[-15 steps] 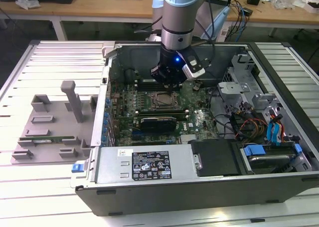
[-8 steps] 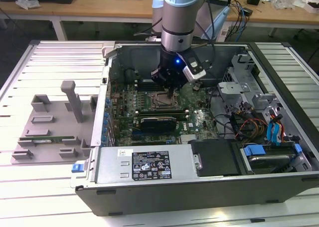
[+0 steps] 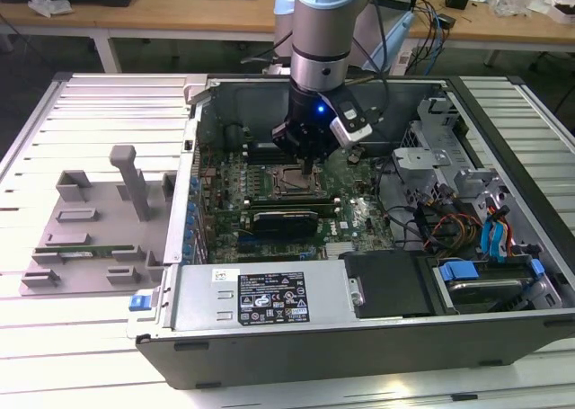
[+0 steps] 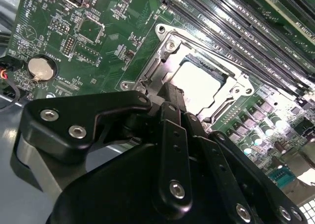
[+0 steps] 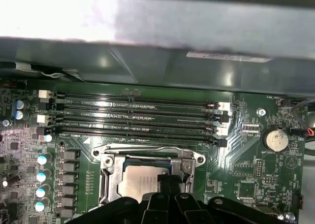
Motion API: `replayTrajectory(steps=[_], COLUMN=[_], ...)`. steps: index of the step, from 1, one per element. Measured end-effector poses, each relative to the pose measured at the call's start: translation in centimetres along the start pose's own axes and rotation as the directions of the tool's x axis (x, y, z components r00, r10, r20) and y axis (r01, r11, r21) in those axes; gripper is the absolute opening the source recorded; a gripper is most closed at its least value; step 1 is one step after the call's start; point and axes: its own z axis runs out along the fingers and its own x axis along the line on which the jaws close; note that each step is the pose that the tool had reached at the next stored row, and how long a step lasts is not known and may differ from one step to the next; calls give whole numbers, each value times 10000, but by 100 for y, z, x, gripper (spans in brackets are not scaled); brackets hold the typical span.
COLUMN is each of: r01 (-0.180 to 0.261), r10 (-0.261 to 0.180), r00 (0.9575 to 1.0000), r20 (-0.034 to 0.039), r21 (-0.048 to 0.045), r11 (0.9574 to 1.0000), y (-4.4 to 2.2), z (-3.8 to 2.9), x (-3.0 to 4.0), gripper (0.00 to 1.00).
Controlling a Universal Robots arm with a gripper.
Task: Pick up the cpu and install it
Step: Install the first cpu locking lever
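My claw (image 3: 308, 162) hangs inside the open computer case (image 3: 503, 337), low over the motherboard (image 3: 260, 180), directly above the processor socket (image 3: 292, 182). In both wrist views my dark fingers (image 4: 172, 98) come to one narrow tip with no gap visible between them, so they look drawn together. That tip sits over the edge of the cpu (image 4: 197, 83), and I cannot tell whether it touches the chip.

The cpu (image 5: 140, 178) lies flat in the socket, its pale metal top facing up, framed by the silver retention bracket (image 5: 110, 177). Beside the socket run four long black memory slots (image 5: 138, 118), and a round coin battery (image 5: 274, 139) sits on the board towards one end of them.

There is small white lettering printed on the green board around the battery and slots, too fine for me to read. A white sticker (image 5: 229, 56) with print on the grey case wall is also unreadable. In the exterior view, a black label (image 3: 271, 298) covered in small marks lies on the silver box (image 3: 198, 301) at the case's near edge, and its text is too small to make out.

The case lies on the slatted table (image 3: 108, 94). A grey plastic tray (image 3: 99, 220) with posts rests near the table edge at the exterior view's left.
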Motion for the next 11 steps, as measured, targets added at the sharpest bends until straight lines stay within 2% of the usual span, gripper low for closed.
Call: replayTrajectory(steps=[11], r01=[-1], r10=[1], r00=[10000], r20=[7], r21=[29], r11=[10000], y=[-1], z=[-89], x=[0], gripper=[11])
